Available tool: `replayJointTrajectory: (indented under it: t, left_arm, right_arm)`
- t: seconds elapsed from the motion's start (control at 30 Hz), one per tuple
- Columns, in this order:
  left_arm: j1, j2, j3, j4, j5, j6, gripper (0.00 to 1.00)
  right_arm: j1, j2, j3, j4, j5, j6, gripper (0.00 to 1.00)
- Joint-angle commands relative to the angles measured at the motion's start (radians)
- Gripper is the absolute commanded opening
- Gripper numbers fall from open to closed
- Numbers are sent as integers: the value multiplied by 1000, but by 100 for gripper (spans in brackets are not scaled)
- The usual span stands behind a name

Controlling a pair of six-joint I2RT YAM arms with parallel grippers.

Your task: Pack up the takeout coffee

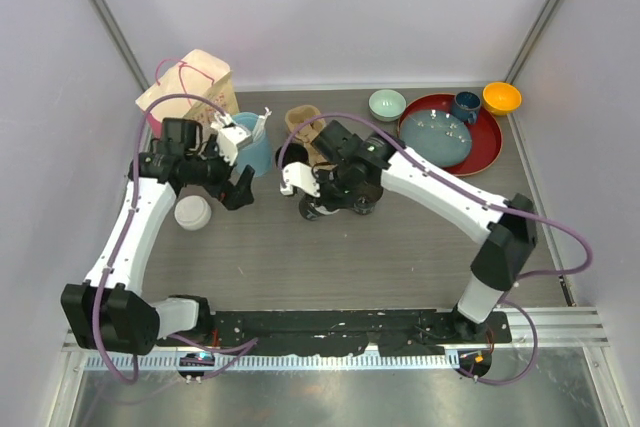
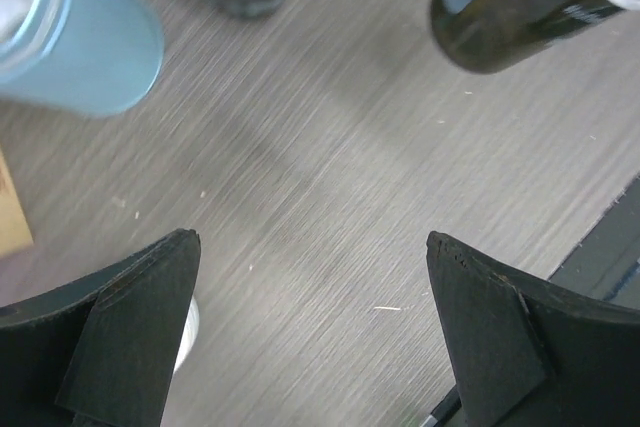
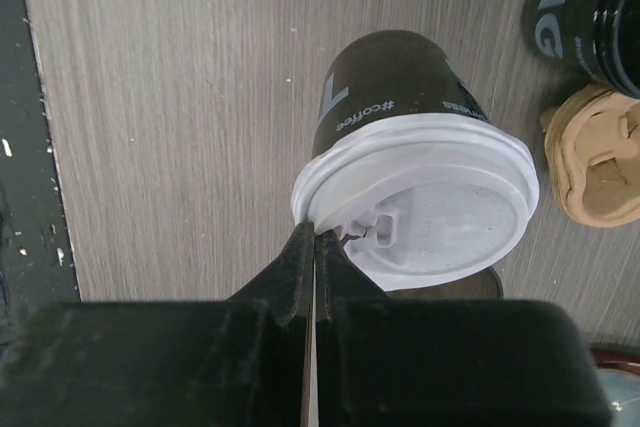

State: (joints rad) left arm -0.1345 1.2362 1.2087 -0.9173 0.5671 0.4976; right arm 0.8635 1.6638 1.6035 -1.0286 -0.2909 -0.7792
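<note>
While nothing looks packed yet, the top view shows the black cups (image 1: 362, 205) sitting on the grey wood-grain table (image 1: 400, 247) beneath the right gripper (image 1: 335, 199), near the pulp carrier (image 1: 303, 127). The paper bag (image 1: 200, 77) waits at the far left, and plain white walls (image 1: 330, 7) enclose the bench.

Left wrist: the left gripper (image 2: 312, 239) gapes wide over bare tabletop, holding nothing.

Right wrist: the jaws are pressed together, tips at one cup's white lid (image 3: 440, 197). Whether they nip its rim I cannot tell. All three cups seemingly need loading.
</note>
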Motion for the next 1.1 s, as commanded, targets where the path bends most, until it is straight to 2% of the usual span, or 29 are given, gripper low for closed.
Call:
replayJointTrajectory:
  t: [0.0, 0.1, 0.47, 0.83, 0.9, 0.97, 1.07]
  left_arm:
    - [73, -23, -47, 83, -84, -120, 100]
    - [104, -35, -67, 87, -107, -128, 100]
    - [113, -93, -113, 78, -182, -84, 100]
    - [116, -89, -121, 71, -170, -68, 100]
    - [115, -86, -120, 64, -164, -57, 100]
    - [116, -84, -118, 54, -145, -45, 100]
    - [116, -84, -121, 40, -127, -27, 100]
  right_arm:
    - [19, 91, 148, -134, 122, 8, 1]
    - [23, 183, 242, -195, 167, 18, 1]
    - [28, 439, 502, -363, 259, 1, 1]
    - [40, 504, 529, -377, 251, -40, 2]
    - [43, 502, 526, -364, 254, -45, 9]
    - [43, 501, 523, -357, 243, -49, 26]
    - [43, 495, 530, -350, 246, -42, 37]
